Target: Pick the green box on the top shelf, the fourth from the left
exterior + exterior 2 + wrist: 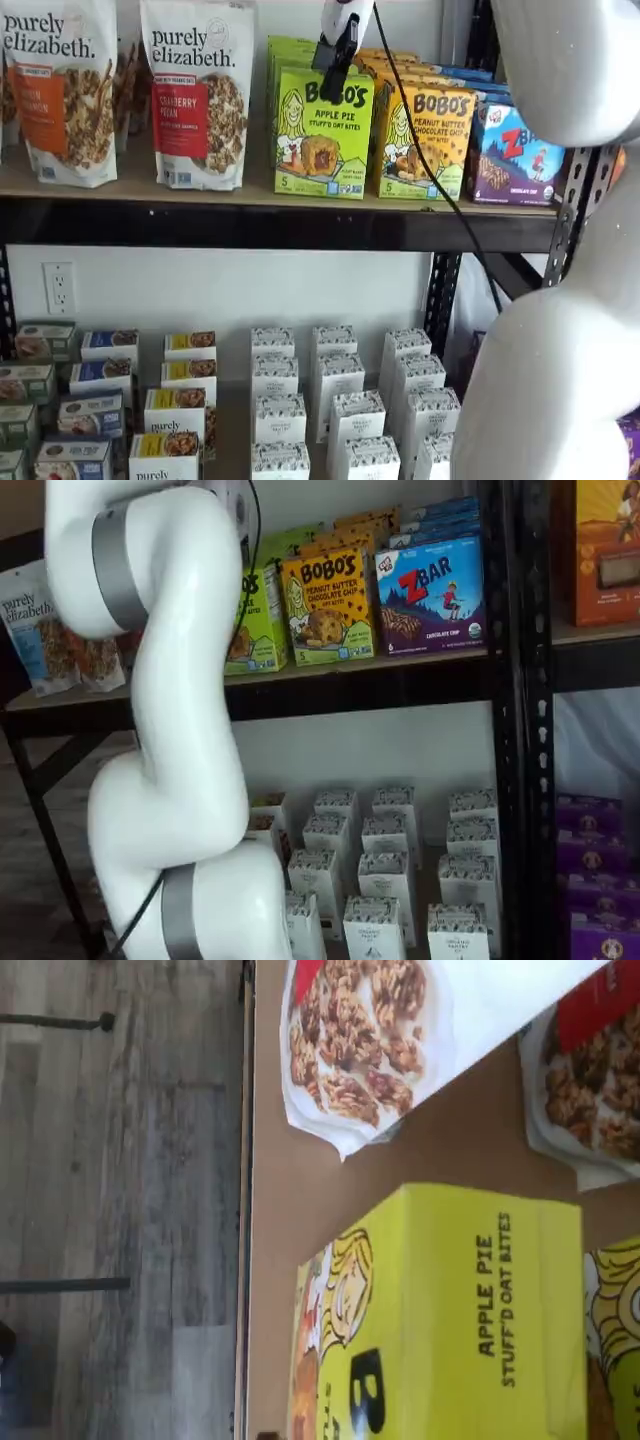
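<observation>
The green box (322,135) stands upright on the top shelf (250,225), at the front of a row of like cartons. In a shelf view my gripper (335,60) hangs in front of its upper edge; its black fingers show side-on with nothing between them, open. The arm (170,730) hides the gripper and part of the green box (258,620) in a shelf view. The wrist view looks down on the green box (450,1320) and the tan shelf board (300,1190).
Two Purely Elizabeth granola bags (200,90) stand left of the green box. The yellow-orange Bobo's box (425,140) is close on its right, then the ZBar box (515,155). White cartons (330,400) fill the lower shelf. The arm's white links (560,350) block the right side.
</observation>
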Robot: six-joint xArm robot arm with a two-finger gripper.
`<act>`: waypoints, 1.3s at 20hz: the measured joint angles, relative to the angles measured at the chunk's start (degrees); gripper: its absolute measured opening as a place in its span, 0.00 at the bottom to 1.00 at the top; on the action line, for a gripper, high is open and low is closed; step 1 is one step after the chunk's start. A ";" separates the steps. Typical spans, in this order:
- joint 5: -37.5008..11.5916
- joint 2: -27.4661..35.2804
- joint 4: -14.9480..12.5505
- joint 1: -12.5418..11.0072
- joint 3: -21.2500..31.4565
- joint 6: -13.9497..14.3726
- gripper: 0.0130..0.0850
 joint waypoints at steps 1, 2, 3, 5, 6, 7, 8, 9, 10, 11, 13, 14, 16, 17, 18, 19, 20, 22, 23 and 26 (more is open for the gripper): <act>-0.04 0.04 -0.08 0.00 0.06 -0.03 1.00; -0.07 0.06 -0.12 0.00 0.11 -0.06 1.00; -0.02 0.15 -0.14 -0.02 0.10 -0.11 1.00; 0.00 0.21 -0.28 -0.06 0.15 -0.18 1.00; -0.02 0.23 -0.35 -0.08 0.21 -0.22 1.00; -0.07 0.23 -0.47 -0.09 0.30 -0.26 1.00; -0.15 0.22 -0.57 -0.11 0.44 -0.31 1.00; -0.28 0.15 -0.67 -0.11 0.61 -0.34 1.00; -0.45 0.08 -0.74 -0.12 0.79 -0.37 1.00; -0.58 0.02 -0.81 -0.12 0.94 -0.39 1.00; -0.51 0.04 -1.01 -0.10 1.03 -0.41 1.00; -0.28 0.14 -1.08 -0.07 0.95 -0.41 1.00; -0.05 0.23 -1.26 0.02 0.94 -0.38 1.00; 0.05 0.28 -1.38 0.09 0.97 -0.34 1.00; 0.10 0.29 -1.53 0.17 1.03 -0.29 1.00; 0.14 0.29 -1.71 0.26 1.11 -0.24 1.00; 0.13 0.27 -1.87 0.35 1.24 -0.18 1.00; 0.11 0.22 -2.17 0.49 1.45 -0.10 1.00; 0.12 0.20 -2.24 0.53 1.57 -0.08 1.00; 0.03 0.07 -2.49 0.68 1.99 -0.01 1.00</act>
